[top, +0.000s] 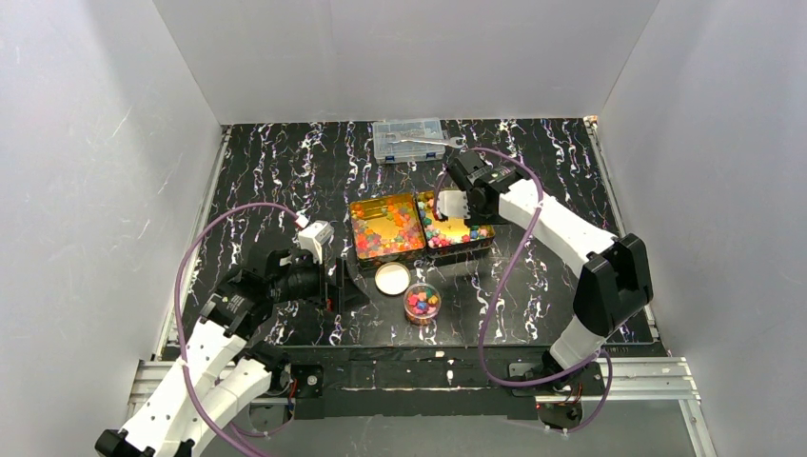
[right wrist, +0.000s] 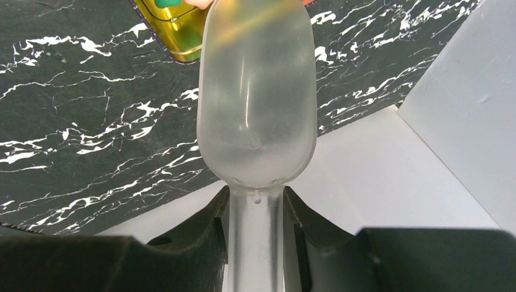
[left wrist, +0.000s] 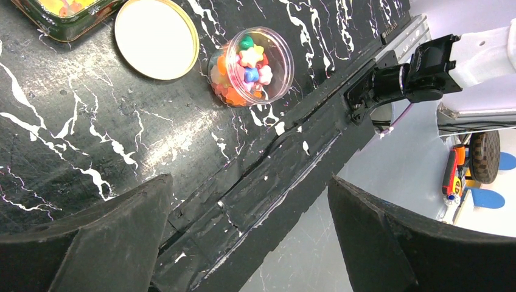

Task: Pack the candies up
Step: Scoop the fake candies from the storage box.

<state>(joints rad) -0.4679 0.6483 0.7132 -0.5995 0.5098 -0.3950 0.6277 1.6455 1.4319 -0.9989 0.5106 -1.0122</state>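
As my right gripper point(right wrist: 255, 228) is closed narrow on the stem of a frosted translucent plastic scoop point(right wrist: 255, 97), the bowl points straight out ahead of my fingers. I judge this grip is meant to let a wrist roll dig and tip.

Top view:
- The scoop end hangs over the right-hand gold rectangular tin point(top: 463, 249), which holds the pastel candies point(top: 447, 231).
- The left-hand gold rectangular tin point(top: 385, 258) touches it and holds the glossy red, orange and yellow candies point(top: 385, 228).
- Both tins are open, probably as the supply.

My left gripper point(left wrist: 249, 243) has its fingers spread wide and holds nothing. It hovers well above the black white-veined table point(left wrist: 91, 121) near its front edge. Just ahead stands the small clear round plastic jar point(left wrist: 281, 73). The round white lid point(left wrist: 157, 38) lies flat just beside the jar, left off, I reckon, so that the scoop can pour in. This hand seems placed to steady the jar or fetch the lid.

What each view gives:
- Right wrist view alone shows the bowl empty, with only one gold corner of a tin past its tip. From above the scoop is too small to read.
- Left wrist view alone shows the mixed star-shaped candies point(left wrist: 251, 58) lying in the jar, partly filling it.
- Only the top view shows both tins whole, and the clear compartment box with a wrench point(top: 409, 140) at the far edge, well apart from everything.

Judgement: packing is begun but not finished.
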